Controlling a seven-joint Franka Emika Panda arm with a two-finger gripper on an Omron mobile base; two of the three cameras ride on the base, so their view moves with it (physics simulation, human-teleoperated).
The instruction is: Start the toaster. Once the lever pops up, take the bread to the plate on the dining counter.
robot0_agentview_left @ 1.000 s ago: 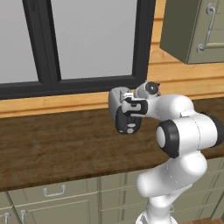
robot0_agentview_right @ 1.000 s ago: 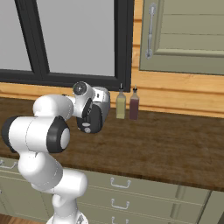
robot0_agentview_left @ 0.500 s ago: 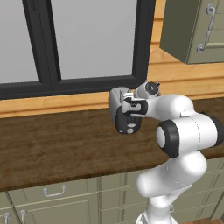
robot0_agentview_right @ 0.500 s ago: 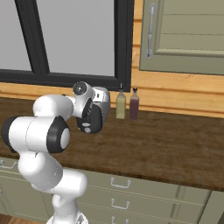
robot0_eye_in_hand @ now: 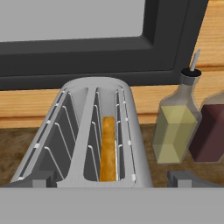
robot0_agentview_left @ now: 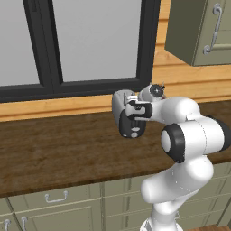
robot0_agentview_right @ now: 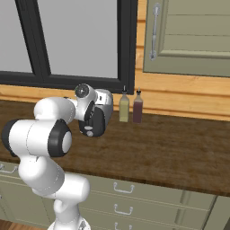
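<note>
The jaws [robot0_eye_in_hand: 112,179] stand wide open with nothing between them; in the hand view one dark fingertip [robot0_eye_in_hand: 30,179] sits at the lower left and the other at the lower right, well apart. The toaster [robot0_eye_in_hand: 87,131] lies right ahead of the jaws and between the fingertips, seen from above and behind one end, its two long slots running away from the camera. The bread [robot0_eye_in_hand: 107,148] stands on edge in the right-hand slot, sunk low, so just its tan top edge and a narrow face show; it is about midway between the fingertips, and neither tip touches it. The left slot shows bare wire guides. Whether the fingertips touch the toaster's shell cannot be told. To the right of the jaws, beyond the right fingertip, an oil bottle [robot0_eye_in_hand: 177,127] with a thin spout stands just beside a dark red bottle [robot0_eye_in_hand: 210,133], both upright on the worktop [robot0_eye_in_hand: 8,144] against the wooden wall strip. Behind the toaster runs a black window frame [robot0_eye_in_hand: 87,57]. In the left base view the hand [robot0_agentview_left: 131,116] is held out level above the brown worktop, its end turned toward the window; in the right base view it hangs just left of the two bottles. Grey-green drawers [robot0_agentview_right: 134,197] line the front below.
</note>
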